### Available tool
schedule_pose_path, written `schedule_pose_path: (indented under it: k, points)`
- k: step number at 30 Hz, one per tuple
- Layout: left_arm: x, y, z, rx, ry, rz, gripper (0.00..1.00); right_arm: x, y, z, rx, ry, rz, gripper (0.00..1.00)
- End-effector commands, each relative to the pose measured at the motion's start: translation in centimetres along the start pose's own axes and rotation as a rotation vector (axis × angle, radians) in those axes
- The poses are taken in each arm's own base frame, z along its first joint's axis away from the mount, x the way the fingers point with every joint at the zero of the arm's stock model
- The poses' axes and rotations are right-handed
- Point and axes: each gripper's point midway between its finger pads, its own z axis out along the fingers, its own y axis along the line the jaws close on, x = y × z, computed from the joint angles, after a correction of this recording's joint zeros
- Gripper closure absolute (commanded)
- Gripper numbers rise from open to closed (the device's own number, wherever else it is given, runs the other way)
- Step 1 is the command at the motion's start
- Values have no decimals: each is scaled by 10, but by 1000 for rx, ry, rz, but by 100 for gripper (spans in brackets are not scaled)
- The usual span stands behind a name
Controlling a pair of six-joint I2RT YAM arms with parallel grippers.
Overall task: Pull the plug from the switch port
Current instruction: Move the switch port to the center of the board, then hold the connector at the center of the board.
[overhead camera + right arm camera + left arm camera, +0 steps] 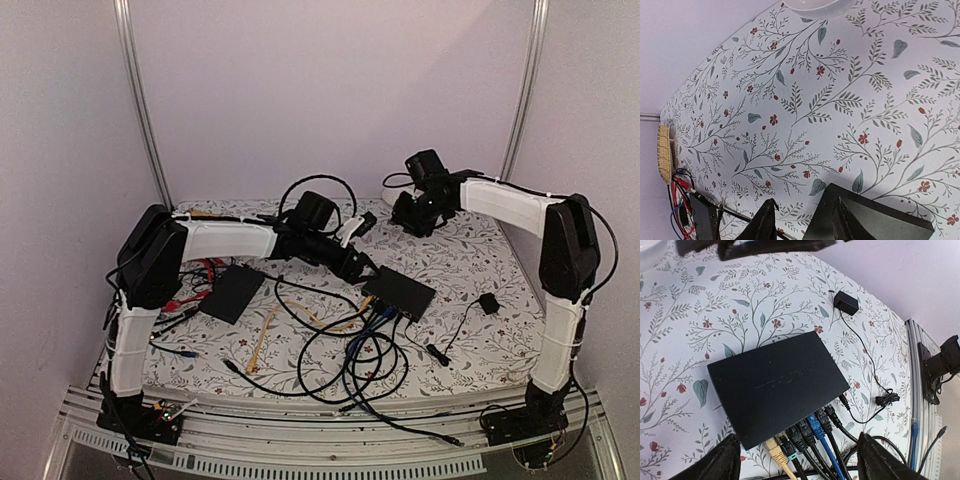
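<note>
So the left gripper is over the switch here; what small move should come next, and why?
Probably lower the left gripper toward the row of plugs on the socket edge of the switch, centring on one. Its jaws stand wide open and empty above the casing, with no plug between them yet.

Soft, even, purplish light with faint shadows; overhead view grainy, wrist views sharp but curved at edges

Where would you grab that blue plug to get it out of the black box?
Probably the blue plug, on its moulded body just outside the switch, pinched top and bottom from the cable side: neighbouring plugs crowd both flanks, leaving no room there.
</note>
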Motion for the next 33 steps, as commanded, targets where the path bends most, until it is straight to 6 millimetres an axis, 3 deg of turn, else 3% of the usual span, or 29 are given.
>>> schedule_pose_path:
  k: [1,7,12,18,23,33]
  points:
    - [-5,-4,10,5,24,37,20,16,-32,-30,73,-54,74,64]
    - [-8,-2,18,11,26,30,20,78,-59,-63,91,-27,121,68]
    - [-8,-1,27,10,47,36,20,131,-71,-72,82,30,164,69]
    - [4,0,35,-18,96,45,21,177,-84,-75,97,86,199,72]
    - [23,-10,40,-47,145,76,23,193,-89,-74,78,113,250,75]
    - [53,-13,45,-158,210,133,27,205,-98,-59,108,141,267,77]
